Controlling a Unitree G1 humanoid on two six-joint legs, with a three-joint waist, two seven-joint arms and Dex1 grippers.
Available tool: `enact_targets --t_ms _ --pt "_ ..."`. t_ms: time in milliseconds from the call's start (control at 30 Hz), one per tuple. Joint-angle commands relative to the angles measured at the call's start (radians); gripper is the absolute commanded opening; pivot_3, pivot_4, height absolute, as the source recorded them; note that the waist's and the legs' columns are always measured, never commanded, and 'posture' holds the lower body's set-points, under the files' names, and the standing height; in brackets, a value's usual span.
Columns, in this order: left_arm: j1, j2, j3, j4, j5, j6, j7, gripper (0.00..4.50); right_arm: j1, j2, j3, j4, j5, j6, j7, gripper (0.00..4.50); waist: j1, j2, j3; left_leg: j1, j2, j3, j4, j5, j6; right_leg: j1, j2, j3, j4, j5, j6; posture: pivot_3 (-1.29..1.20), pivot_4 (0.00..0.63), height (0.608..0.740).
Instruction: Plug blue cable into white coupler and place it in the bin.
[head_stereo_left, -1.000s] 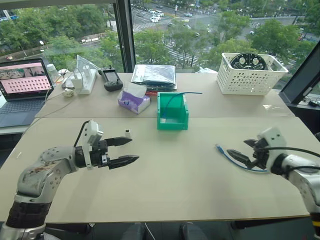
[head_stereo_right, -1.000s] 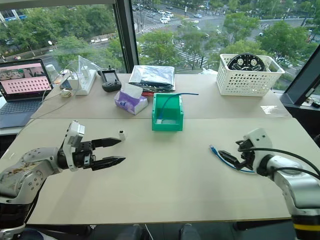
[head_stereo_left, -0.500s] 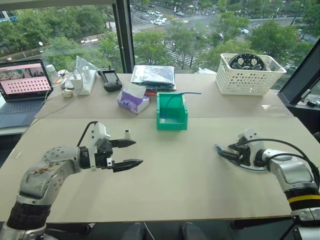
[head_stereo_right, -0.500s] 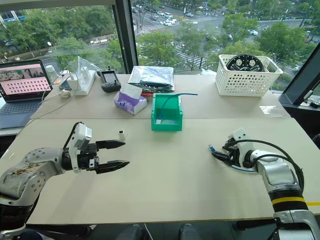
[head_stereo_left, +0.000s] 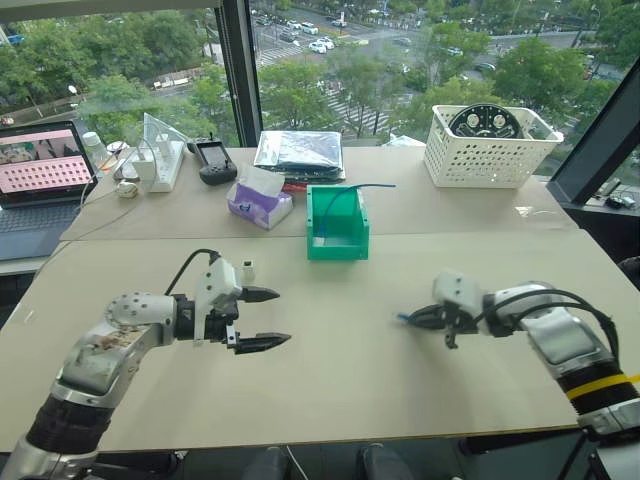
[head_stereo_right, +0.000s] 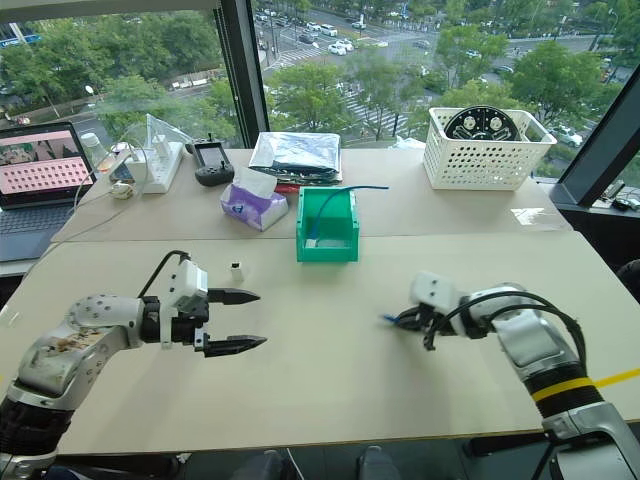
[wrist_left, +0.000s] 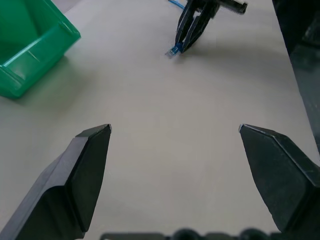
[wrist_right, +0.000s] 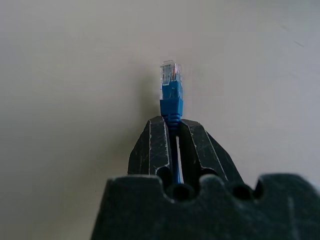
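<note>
My right gripper (head_stereo_left: 416, 320) is shut on the blue cable just behind its clear-tipped plug (wrist_right: 170, 82), which sticks out past the fingertips low over the table; the cable's length is hidden behind the hand. The left wrist view shows that plug (wrist_left: 173, 50) pointing toward my left gripper (head_stereo_left: 282, 317). The left gripper is open and empty, hovering over the table. The tiny white coupler (head_stereo_left: 248, 270) stands on the table just beyond its far finger. The green bin (head_stereo_left: 340, 249) sits farther back at the centre, with a darker blue cable inside.
A white perforated basket (head_stereo_left: 487, 160) stands at the back right. A tissue box (head_stereo_left: 258, 203), a silver bag (head_stereo_left: 300, 150), a black controller (head_stereo_left: 213, 160), a power strip (head_stereo_left: 160, 165) and a laptop (head_stereo_left: 40, 175) line the back left.
My right gripper has shut on the cable behind the plug and swung left toward the table's middle, carrying the plug. The left gripper has sunk slightly and stayed open.
</note>
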Motion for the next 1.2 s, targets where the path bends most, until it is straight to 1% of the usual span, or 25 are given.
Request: enact_targets --t_ms 33,167,267,433,467,500,567,600,800,833,1033,1200 --pt "-0.035 -0.018 -0.026 0.010 0.024 -0.042 -0.021 4.40 -0.084 0.053 0.066 -0.021 -0.021 -0.060 0.095 0.02 0.001 0.000 0.000 0.000 0.000 0.000 0.000 0.000 0.000 0.000 0.000 0.000 0.000 0.000 0.000 0.00 0.150 0.736" --pt "-0.058 -0.027 -0.062 0.022 0.057 -0.067 -0.035 4.40 -0.217 0.158 0.151 0.084 -0.082 -0.155 0.156 0.02 0.002 0.000 0.001 0.000 0.000 0.000 0.001 0.000 -0.001 0.000 0.000 0.000 0.000 0.000 0.000 0.00 0.150 0.736" --pt "-0.065 -0.044 -0.075 0.019 0.061 -0.063 -0.030 4.40 -0.266 0.205 0.161 0.157 -0.091 -0.165 0.171 0.02 0.010 0.000 0.001 0.000 0.000 -0.001 0.001 0.000 -0.001 0.000 0.000 0.000 0.001 0.001 -0.001 0.00 0.150 0.736" --pt "-0.078 -0.078 -0.117 0.019 0.086 -0.058 -0.024 4.40 -0.303 0.219 0.169 0.224 -0.111 -0.158 0.207 0.02 0.016 0.000 0.001 -0.003 -0.002 -0.002 0.001 0.000 -0.001 -0.001 -0.002 -0.001 0.001 0.001 -0.001 0.00 0.150 0.736" --pt "-0.082 -0.086 -0.127 0.023 0.097 -0.064 -0.022 4.40 -0.303 0.219 0.163 0.227 -0.109 -0.153 0.209 0.96 0.015 0.000 0.001 -0.003 -0.003 -0.002 0.001 0.000 -0.001 -0.001 -0.002 -0.001 0.001 0.001 -0.001 0.00 0.150 0.736" --pt "-0.086 -0.094 -0.138 0.028 0.109 -0.074 -0.021 4.40 -0.302 0.217 0.157 0.227 -0.108 -0.146 0.210 1.17 0.014 0.000 0.001 -0.003 -0.003 -0.002 0.001 0.000 -0.001 -0.001 -0.002 -0.001 0.001 0.001 -0.001 0.00 0.150 0.736" --pt "-0.097 -0.118 -0.159 0.044 0.135 -0.089 -0.010 4.40 -0.297 0.215 0.129 0.208 -0.080 -0.112 0.211 1.91 0.013 0.000 0.001 -0.002 -0.002 -0.002 0.001 0.000 -0.001 -0.001 -0.002 -0.001 0.001 0.001 -0.001 0.00 0.150 0.736" --pt "-0.100 -0.126 -0.168 0.049 0.148 -0.098 -0.009 4.40 -0.292 0.216 0.111 0.191 -0.058 -0.082 0.210 2.19 0.013 0.000 0.001 -0.002 -0.002 -0.002 0.001 0.000 -0.001 -0.001 -0.002 -0.001 0.002 0.001 -0.001 0.00 0.150 0.736" --pt "-0.160 -0.198 -0.240 0.136 0.235 -0.136 0.018 4.40 -0.232 0.169 -0.044 -0.032 0.086 0.185 0.159 4.26 0.016 0.000 0.001 -0.002 -0.002 -0.003 0.001 0.000 -0.002 -0.001 -0.002 -0.001 0.003 0.001 -0.001 0.00 0.150 0.736" --pt "-0.172 -0.213 -0.249 0.156 0.249 -0.143 0.025 4.40 -0.211 0.152 -0.066 -0.081 0.108 0.230 0.150 4.47 0.017 0.000 0.001 -0.002 -0.002 -0.003 0.001 0.000 -0.002 -0.001 -0.002 -0.001 0.002 0.001 -0.001 0.00 0.150 0.736" --pt "-0.210 -0.305 -0.275 0.305 0.292 -0.183 0.050 4.40 -0.076 0.078 -0.203 -0.339 0.209 0.434 0.029 4.47 0.027 0.000 0.001 -0.002 -0.002 -0.003 0.001 0.000 -0.001 -0.001 -0.002 -0.001 0.002 0.001 -0.001 0.00 0.150 0.736" --pt "-0.224 -0.340 -0.315 0.372 0.336 -0.221 0.031 4.40 -0.001 0.042 -0.272 -0.433 0.248 0.533 -0.066 4.47 0.027 0.000 0.001 -0.002 -0.002 -0.002 0.002 0.000 -0.001 -0.001 -0.002 -0.001 0.002 0.001 -0.001 0.00 0.150 0.736"
